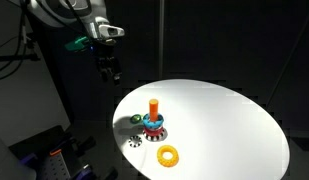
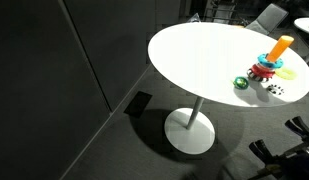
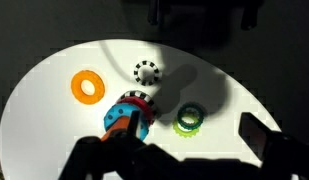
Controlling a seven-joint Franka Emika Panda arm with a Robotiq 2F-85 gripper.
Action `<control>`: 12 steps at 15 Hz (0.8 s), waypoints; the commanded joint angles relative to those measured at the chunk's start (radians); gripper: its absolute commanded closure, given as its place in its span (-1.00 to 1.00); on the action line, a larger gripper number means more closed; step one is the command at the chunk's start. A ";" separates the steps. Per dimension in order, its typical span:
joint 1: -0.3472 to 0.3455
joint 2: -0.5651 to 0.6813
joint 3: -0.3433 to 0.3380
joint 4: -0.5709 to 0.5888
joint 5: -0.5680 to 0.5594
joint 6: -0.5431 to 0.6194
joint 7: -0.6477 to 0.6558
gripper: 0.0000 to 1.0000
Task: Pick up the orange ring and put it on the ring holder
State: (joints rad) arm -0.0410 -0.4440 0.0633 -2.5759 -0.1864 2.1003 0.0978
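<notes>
The orange ring (image 1: 169, 154) lies flat on the white round table (image 1: 224, 110), near its front edge; in the wrist view the ring (image 3: 88, 86) is at the upper left. The ring holder (image 1: 154, 121), an orange peg on stacked teal, red and black-and-white striped rings, stands just behind it and also shows in an exterior view (image 2: 275, 62) and the wrist view (image 3: 129, 115). My gripper (image 1: 111, 68) hangs high above the table's far left edge, well away from both. In the wrist view its jaws (image 3: 190, 135) are open and empty.
A small green ring (image 3: 188, 120) lies beside the holder and shows in an exterior view (image 2: 240, 82). A black ring with white stripes (image 3: 146, 71) lies nearby (image 1: 135, 141). The table stands on a white pedestal foot (image 2: 189, 130). Dark walls surround it.
</notes>
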 commanded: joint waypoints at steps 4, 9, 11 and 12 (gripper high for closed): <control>-0.082 0.057 -0.085 -0.071 -0.025 0.159 0.011 -1.00; -0.158 0.146 -0.131 -0.059 -0.055 0.234 0.030 -1.00; -0.183 0.184 -0.144 -0.050 -0.072 0.265 0.045 -1.00; -0.194 0.203 -0.150 -0.045 -0.082 0.282 0.052 -1.00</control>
State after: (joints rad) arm -0.2088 -0.2972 -0.0711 -2.6473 -0.2245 2.3426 0.1018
